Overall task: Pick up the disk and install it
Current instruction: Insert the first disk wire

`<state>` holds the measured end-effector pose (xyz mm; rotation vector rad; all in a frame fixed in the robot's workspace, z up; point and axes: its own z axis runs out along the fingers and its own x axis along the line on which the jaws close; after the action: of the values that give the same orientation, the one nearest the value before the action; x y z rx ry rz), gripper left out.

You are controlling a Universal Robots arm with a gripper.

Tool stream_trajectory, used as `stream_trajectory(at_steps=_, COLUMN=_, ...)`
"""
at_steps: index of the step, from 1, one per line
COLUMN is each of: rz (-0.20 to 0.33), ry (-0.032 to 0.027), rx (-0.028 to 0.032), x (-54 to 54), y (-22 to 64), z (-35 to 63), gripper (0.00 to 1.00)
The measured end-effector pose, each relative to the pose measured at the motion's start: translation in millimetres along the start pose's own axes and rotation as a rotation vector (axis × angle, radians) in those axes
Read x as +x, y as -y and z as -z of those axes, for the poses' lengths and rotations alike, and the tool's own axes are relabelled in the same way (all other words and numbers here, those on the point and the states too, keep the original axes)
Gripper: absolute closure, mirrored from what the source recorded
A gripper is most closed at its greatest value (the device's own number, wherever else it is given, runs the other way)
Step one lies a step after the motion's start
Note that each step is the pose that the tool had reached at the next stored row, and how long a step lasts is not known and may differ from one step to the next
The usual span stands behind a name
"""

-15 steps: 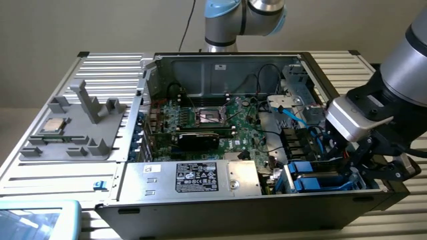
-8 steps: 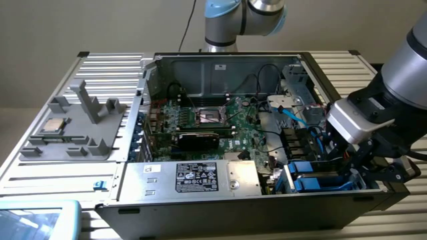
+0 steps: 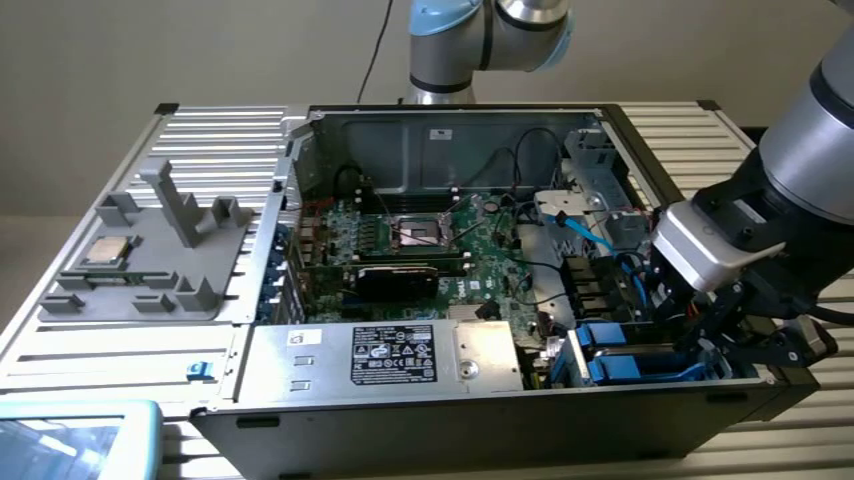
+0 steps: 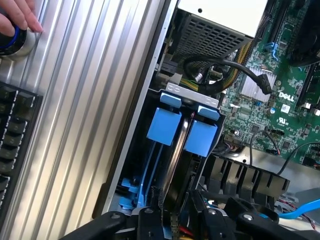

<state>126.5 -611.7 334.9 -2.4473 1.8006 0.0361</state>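
The disk (image 4: 175,165) stands edge-on in the drive bay at the corner of the open computer case (image 3: 254,410), a dark slab between blue carrier rails with two blue tabs (image 4: 164,126) at its far end. My gripper (image 4: 175,222) reaches down into the bay, its black fingers (image 4: 150,220) flanking the disk's near edge and closed on it. In the exterior view the gripper (image 3: 721,345) hangs over the blue carriers (image 3: 641,365) at the case's near corner on the exterior view's right.
A silver power supply box (image 3: 400,355) with a black label lies beside the bay. The motherboard (image 3: 427,240) and loose cables (image 4: 225,70) sit behind it. A grey fixture tray (image 3: 147,270) holds a CPU chip (image 3: 107,250). A person's hand (image 4: 17,17) rests on a knob.
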Motion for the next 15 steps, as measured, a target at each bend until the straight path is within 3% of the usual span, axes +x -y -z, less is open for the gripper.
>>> stream_trajectory(at_steps=3, rz=0.0, ry=0.0001, rx=0.0, x=0.0, y=0.0, z=-0.2, gripper=0.68)
stream_trajectory(at_steps=6, rz=0.0, ry=0.0008, rx=0.0002, x=0.0, y=0.0, z=-0.3, gripper=0.81)
stream_trajectory(at_steps=11, rz=0.0, ry=0.0032, rx=0.001, x=0.1, y=0.0, z=0.0, gripper=0.83)
stream_trajectory(at_steps=15, rz=0.002, ry=0.0033, rx=0.0008, x=-2.3, y=1.3, z=12.6, gripper=0.83)
